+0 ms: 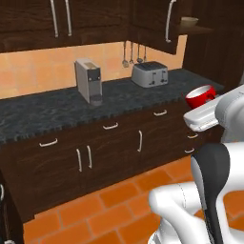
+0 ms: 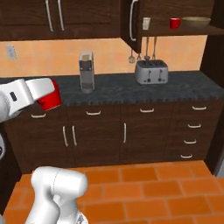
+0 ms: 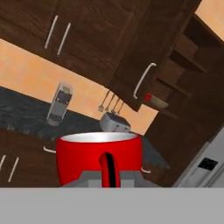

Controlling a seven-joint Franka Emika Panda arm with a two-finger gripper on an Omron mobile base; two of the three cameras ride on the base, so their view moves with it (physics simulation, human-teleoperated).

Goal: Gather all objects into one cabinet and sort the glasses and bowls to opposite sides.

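Red cup (image 3: 99,158) glossy (white inside).

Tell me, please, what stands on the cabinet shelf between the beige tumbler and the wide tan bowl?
In the right base view, a small red cup stands on the shelf between the beige tumbler and the tan bowl, nearer the bowl.

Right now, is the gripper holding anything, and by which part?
Yes. The gripper holds a red cup upright in mid-air, its jaws shut on the cup's handle below the rim, one grey finger showing on either side.
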